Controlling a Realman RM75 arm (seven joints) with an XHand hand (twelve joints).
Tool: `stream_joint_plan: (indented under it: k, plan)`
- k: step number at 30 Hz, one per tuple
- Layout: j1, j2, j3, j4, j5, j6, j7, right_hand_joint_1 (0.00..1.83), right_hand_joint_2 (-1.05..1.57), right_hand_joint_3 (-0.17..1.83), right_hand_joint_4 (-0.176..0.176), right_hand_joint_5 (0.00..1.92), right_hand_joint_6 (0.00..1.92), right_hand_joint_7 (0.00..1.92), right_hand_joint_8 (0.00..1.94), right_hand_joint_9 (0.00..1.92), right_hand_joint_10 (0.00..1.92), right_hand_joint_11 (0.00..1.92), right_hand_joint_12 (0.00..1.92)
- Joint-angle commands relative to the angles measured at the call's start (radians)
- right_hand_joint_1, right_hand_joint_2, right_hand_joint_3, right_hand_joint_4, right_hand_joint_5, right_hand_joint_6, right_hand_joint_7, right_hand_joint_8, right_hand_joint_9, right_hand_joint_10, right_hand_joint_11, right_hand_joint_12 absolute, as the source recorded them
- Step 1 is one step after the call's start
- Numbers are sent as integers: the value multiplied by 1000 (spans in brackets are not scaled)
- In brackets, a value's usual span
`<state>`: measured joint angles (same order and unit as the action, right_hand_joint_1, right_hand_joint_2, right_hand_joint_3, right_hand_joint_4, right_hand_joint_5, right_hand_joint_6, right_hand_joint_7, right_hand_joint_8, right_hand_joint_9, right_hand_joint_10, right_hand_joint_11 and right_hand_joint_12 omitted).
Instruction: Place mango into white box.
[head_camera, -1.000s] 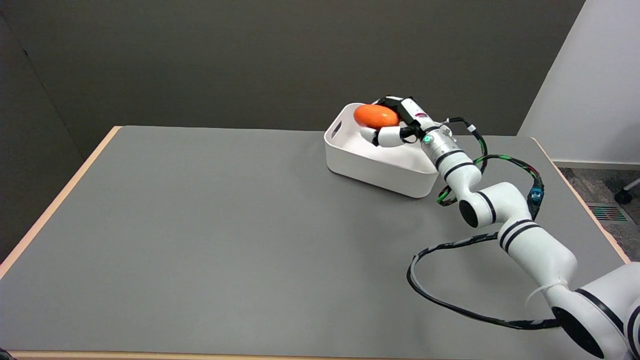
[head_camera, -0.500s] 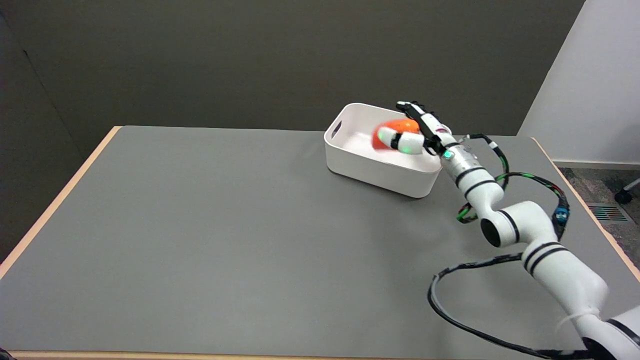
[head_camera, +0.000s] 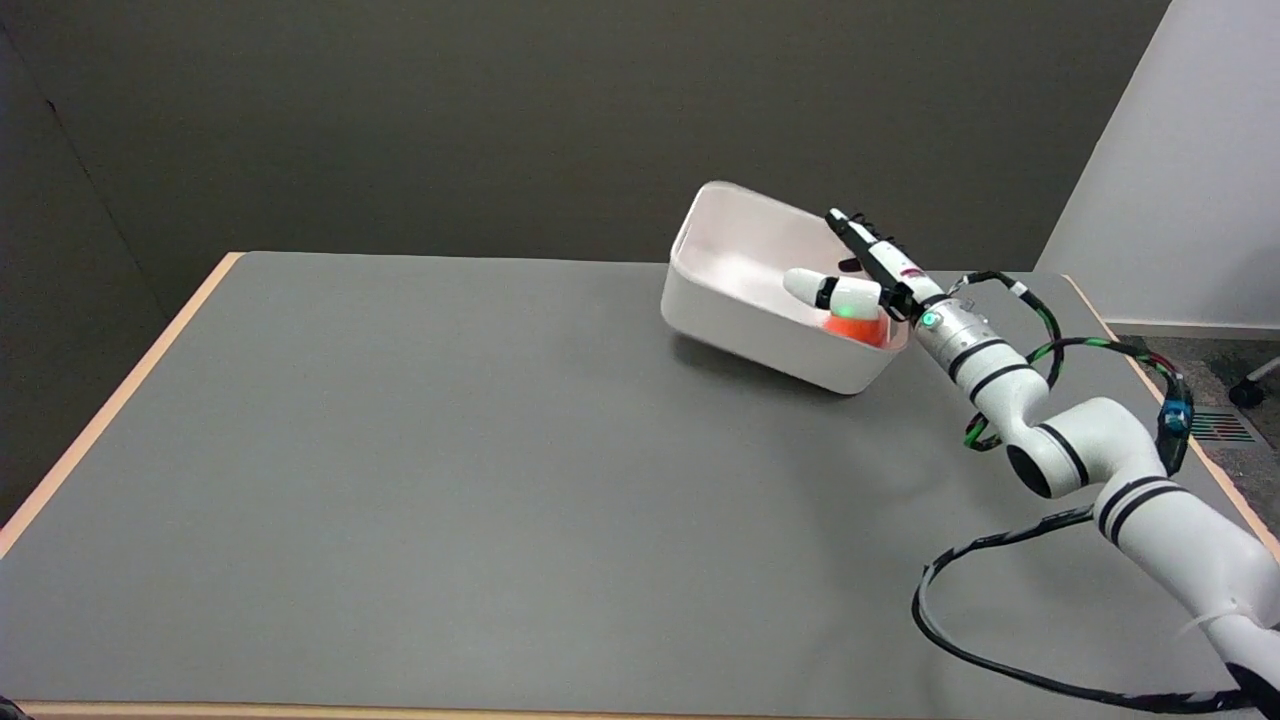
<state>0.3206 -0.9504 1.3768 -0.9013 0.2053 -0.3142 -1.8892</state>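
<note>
- The box (head_camera: 745, 300) is seen tilted at the table's (head_camera: 400, 450) far right, its far side raised and blurred.
- The mango (head_camera: 858, 328) lies inside the box, against its near-right wall; only part of it is seen, below a white finger.
- The right hand (head_camera: 862, 275) is held at the box's right rim, fingers spread apart; nothing is gripped; one finger (head_camera: 835, 290) reaches over the mango.

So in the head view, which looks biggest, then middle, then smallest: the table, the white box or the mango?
1. Table, by far the largest.
2. White box, much smaller.
3. Mango, smallest, though only part of it shows inside the box, behind the right hand.
</note>
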Motion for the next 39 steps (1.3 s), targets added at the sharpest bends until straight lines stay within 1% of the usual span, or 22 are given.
stream_joint_plan:
  k: [1,6,10,12,15,18,20,22,23,24,25,27,29,31,33,34,35,36,37,38,39]
  plan:
    - [118,-7,-94,53,-119,-77,68,468,560,607,-34,-1,-1,-1,-1,-1,-1,-1,816]
    - [85,-24,-79,-42,-89,-155,93,438,558,604,-39,-1,-1,-1,-1,-1,-1,-1,816]
    - [36,-11,-55,-144,-35,-263,221,408,556,608,-40,-1,-1,-1,-1,-1,-1,-1,830]
    - [-4,2,-16,-214,-19,-331,284,392,556,611,-40,-1,-1,-1,-1,-1,-1,-1,845]
    - [-87,15,89,-297,10,-390,327,371,556,616,-39,-1,-1,-1,-1,-1,-1,-1,862]
    - [-189,12,251,-326,73,-464,347,348,558,620,-36,-1,-1,-1,-1,-1,-1,-1,853]
    - [-261,3,359,-308,143,-514,347,330,565,623,-32,-1,-1,-1,-1,-1,-1,-1,763]
    - [-307,-5,457,-271,190,-530,345,327,577,631,-18,-1,-1,-1,-1,-1,-1,-1,340]
    - [-325,-10,502,-243,206,-536,344,327,571,666,-10,-1,-1,-1,-1,-1,-1,-1,155]
    - [-340,-16,539,-204,225,-547,347,331,540,758,-3,-1,-1,-1,-1,-1,-1,-1,44]
    - [-353,-24,572,-156,257,-567,352,341,560,760,-2,-1,-1,-1,-1,-1,-1,-1,-1]
    - [-363,-39,594,-83,330,-607,371,373,674,645,-13,-1,-1,-1,-1,-1,-1,-1,-1]
    - [-367,-62,593,-23,427,-650,404,382,711,698,-23,-1,0,-1,-1,-1,-1,-1,2]
    - [-405,-78,591,-13,498,-658,411,429,802,746,-58,-1,101,-1,-1,-1,-1,-1,345]
    - [-433,-94,580,-9,543,-677,411,514,835,809,-65,40,271,-1,159,-1,313,-1,825]
    - [-440,-110,568,-6,562,-697,411,614,868,818,-69,109,628,137,355,112,524,71,1041]
    - [-443,-126,561,-7,574,-709,411,734,907,819,-73,195,1075,320,587,263,748,168,1251]
    - [-448,-145,559,-11,581,-709,411,816,1048,626,-85,320,1400,435,784,395,929,259,1458]
    - [-452,-164,558,-16,584,-705,411,882,1227,358,-99,458,1668,519,960,516,1087,346,1660]
    - [-455,-180,558,-16,584,-704,411,988,1262,241,-127,486,1673,628,1165,634,1205,472,1779]
    - [-457,-198,555,-13,581,-707,411,1099,1250,178,-156,479,1600,737,1364,742,1302,600,1864]
